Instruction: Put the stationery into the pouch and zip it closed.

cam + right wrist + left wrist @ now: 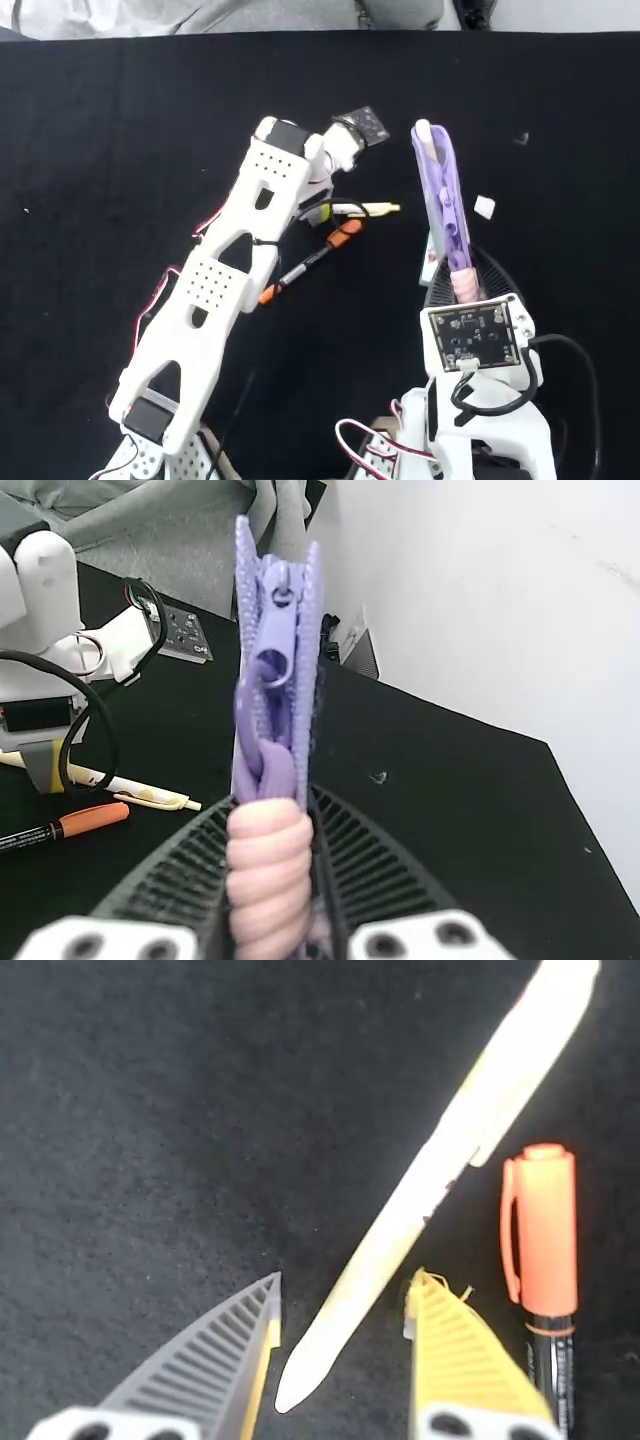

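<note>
Presently left arm extended to desk (pixel 120 130) centre, left gripper (pixel 345 1278) spread astride cream pen (pixel 450 1150), orange marker (pixel 540 1220) just beside. Right arm up near front edge, right gripper (pixel 270 820) pinching purple pouch (pixel 280 630) upright.

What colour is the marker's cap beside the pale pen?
Orange: the plastic marker cap, clearest in the left wrist view.

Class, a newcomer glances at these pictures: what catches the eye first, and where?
The purple pouch, held on edge by the right gripper at the right of the black table, with a pink coil linked to its zip pull. Mid-table, the left gripper stands open astride a cream pen, an orange-capped marker lying beside it.
</note>
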### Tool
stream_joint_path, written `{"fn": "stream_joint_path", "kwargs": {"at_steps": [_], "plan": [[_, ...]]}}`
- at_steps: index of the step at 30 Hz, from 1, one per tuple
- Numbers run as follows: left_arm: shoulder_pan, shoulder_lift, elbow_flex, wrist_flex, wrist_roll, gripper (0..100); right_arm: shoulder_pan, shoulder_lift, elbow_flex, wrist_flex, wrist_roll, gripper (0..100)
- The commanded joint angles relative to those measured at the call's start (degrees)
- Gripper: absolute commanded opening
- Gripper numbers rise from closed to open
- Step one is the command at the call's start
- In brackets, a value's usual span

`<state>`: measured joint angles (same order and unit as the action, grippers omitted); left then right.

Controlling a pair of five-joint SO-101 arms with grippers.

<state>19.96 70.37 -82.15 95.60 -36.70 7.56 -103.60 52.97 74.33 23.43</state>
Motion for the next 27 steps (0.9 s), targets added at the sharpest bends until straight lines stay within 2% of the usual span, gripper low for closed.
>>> {"fn": "stream_joint_path", "kwargs": {"at_steps": [1,7,13,16,18,21,27], "plan": [[-0.31,-0.62,-0.57,0.62,-1.58,20,0.26,-4.79,-2.77,-0.09,-0.53,1.1],[-0.04,-0.88,-0.66,0.62,-1.58,6,0.26,-4.79,-2.77,-0.09,-0.53,1.1],[-0.66,-1.32,-1.10,0.70,-1.23,5,0.26,-4.79,-2.77,-0.26,-0.53,1.1],[-1.45,-1.41,-7.78,3.96,0.97,5,0.26,-4.79,-2.59,-0.35,-0.53,1.1],[-2.86,-1.49,-14.37,5.01,5.10,5,-1.32,-4.79,-2.59,-0.35,-0.53,1.1],[-5.85,-7.30,-13.23,2.20,14.59,5,-5.80,-4.79,-2.51,-0.35,-0.53,1.1],[-15.43,-19.16,-13.32,-1.41,39.38,5,-9.49,-4.79,-2.51,-0.35,-0.53,1.1]]}}
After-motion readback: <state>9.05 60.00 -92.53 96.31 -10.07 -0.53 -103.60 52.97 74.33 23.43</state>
